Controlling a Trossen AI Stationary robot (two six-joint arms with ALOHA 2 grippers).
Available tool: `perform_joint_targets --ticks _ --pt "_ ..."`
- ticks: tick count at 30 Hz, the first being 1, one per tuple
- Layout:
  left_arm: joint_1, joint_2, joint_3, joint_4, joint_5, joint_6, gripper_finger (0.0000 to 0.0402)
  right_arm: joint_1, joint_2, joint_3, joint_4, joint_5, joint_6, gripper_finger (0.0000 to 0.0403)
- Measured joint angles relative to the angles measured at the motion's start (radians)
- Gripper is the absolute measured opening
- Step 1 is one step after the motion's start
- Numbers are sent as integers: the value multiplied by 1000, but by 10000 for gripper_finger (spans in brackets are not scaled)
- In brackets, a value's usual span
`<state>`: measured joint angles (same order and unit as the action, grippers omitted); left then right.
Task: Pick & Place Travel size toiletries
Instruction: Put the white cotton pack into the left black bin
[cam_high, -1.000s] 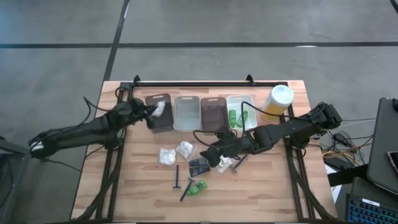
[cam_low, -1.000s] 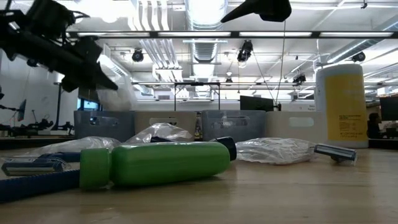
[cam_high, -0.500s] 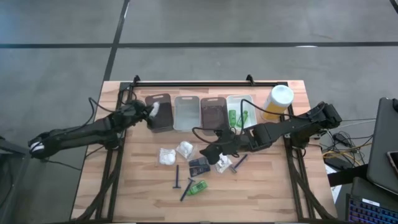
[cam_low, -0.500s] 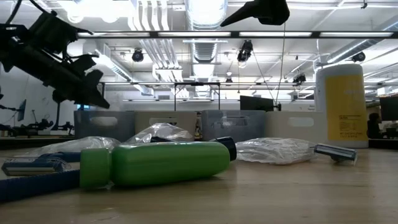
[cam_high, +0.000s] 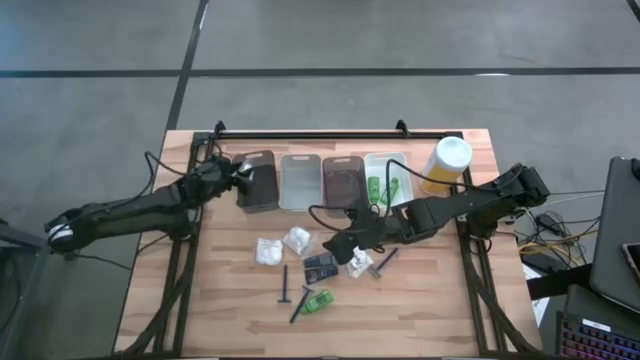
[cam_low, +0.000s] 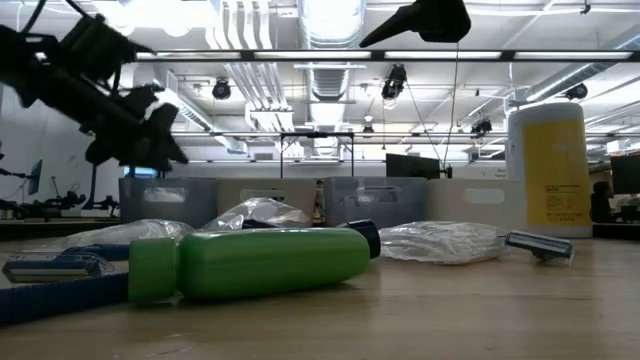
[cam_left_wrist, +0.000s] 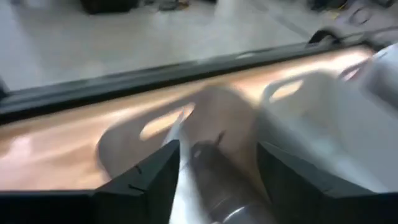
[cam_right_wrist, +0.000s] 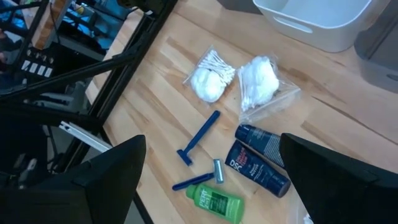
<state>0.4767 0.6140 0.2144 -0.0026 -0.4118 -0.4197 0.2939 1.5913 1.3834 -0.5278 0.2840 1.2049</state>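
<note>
A: High view: left gripper (cam_high: 240, 177) over the dark brown plastic bin (cam_high: 257, 183); its fingers spread, nothing held.

B: Right gripper (cam_high: 340, 243) above the small dark tubes (cam_high: 320, 267), fingers wide apart. White puffy cotton-swab bundles (cam_right_wrist: 233, 81) lie mid-table.

left wrist view: motion-blurred; pale thing (cam_left_wrist: 211, 168) between left gripper (cam_left_wrist: 214, 177) fingers, identity unclear | bin (cam_left_wrist: 180, 134) ahead of it smeared, contents unreadable | high view: left gripper (cam_high: 240, 181) too small to read jaw gap | right gripper (cam_high: 345, 245) fingertips covered by own body | right wrist view: fingers (cam_right_wrist: 109, 174) cut by frame edge
</note>
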Motion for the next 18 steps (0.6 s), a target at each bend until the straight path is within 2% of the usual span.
perform_joint_targets --ticks 5,10,13,18 --pt "-4 -5 98 -25 114 31 232 0 0 0 -12 -1 0 363" --pt "-61 -11 215 -161 343 -65 225 0 0 0 -52 -47 1 363" --pt "-161 -5 258 -266 430 -70 221 1 0 0 -66 -62 -1 363" --pt "-416 33 293 -396 455 -64 220 3 0 0 -84 -83 -22 363"
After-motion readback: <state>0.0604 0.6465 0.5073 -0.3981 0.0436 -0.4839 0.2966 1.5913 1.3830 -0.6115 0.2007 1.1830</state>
